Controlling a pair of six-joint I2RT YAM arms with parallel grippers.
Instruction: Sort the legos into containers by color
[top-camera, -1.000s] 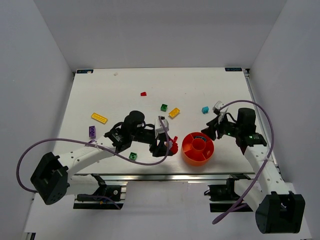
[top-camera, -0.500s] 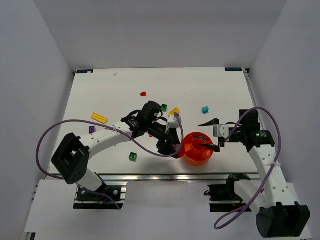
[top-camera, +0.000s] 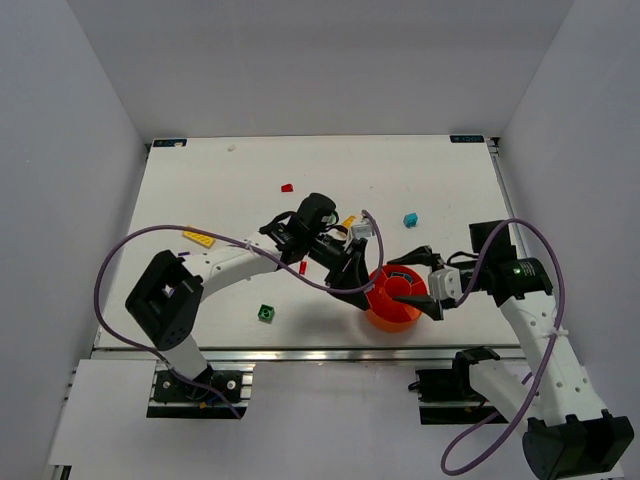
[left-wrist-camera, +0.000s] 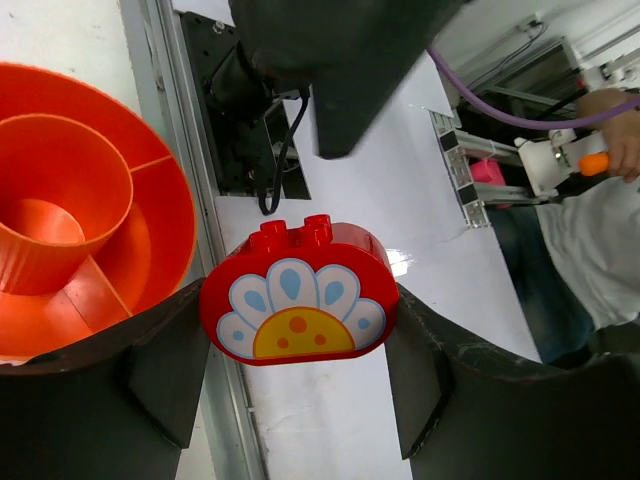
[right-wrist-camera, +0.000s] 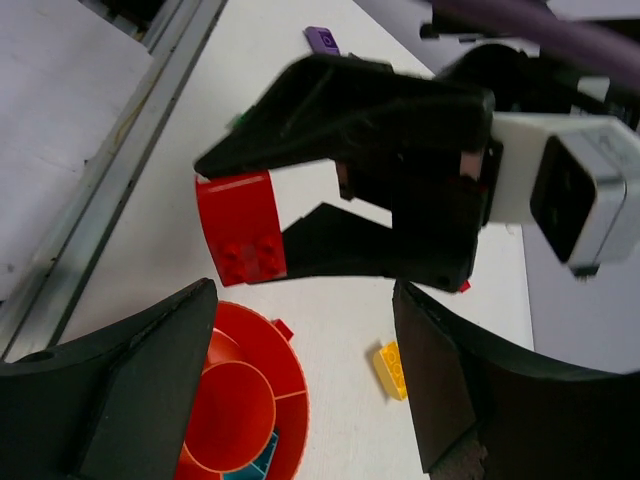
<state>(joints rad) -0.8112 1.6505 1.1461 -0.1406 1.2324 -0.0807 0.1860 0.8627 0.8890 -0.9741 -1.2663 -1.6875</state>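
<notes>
My left gripper (left-wrist-camera: 298, 325) is shut on a red rounded lego (left-wrist-camera: 297, 292) with a flower print. It holds the lego just off the left rim of the round orange-red tray (left-wrist-camera: 170, 190). In the top view the left gripper (top-camera: 356, 284) sits at the tray's (top-camera: 380, 314) left side. My right gripper (top-camera: 421, 281) is open and empty above the tray. The right wrist view shows the held red lego (right-wrist-camera: 240, 232) above the tray rim (right-wrist-camera: 300, 400), and a cyan lego (right-wrist-camera: 262, 466) lies in one wedge compartment.
Loose on the table are a yellow brick (top-camera: 347, 222), a cyan brick (top-camera: 410, 219), a yellow plate (top-camera: 198, 237), a green brick (top-camera: 266, 313) and small red pieces (top-camera: 287, 187) (top-camera: 303, 267). A purple brick (right-wrist-camera: 322, 40) shows in the right wrist view. The table's near edge lies just beyond the tray.
My left gripper has carried the red lego rightward to the tray's left rim. My right gripper has moved left over the tray and stays open.
</notes>
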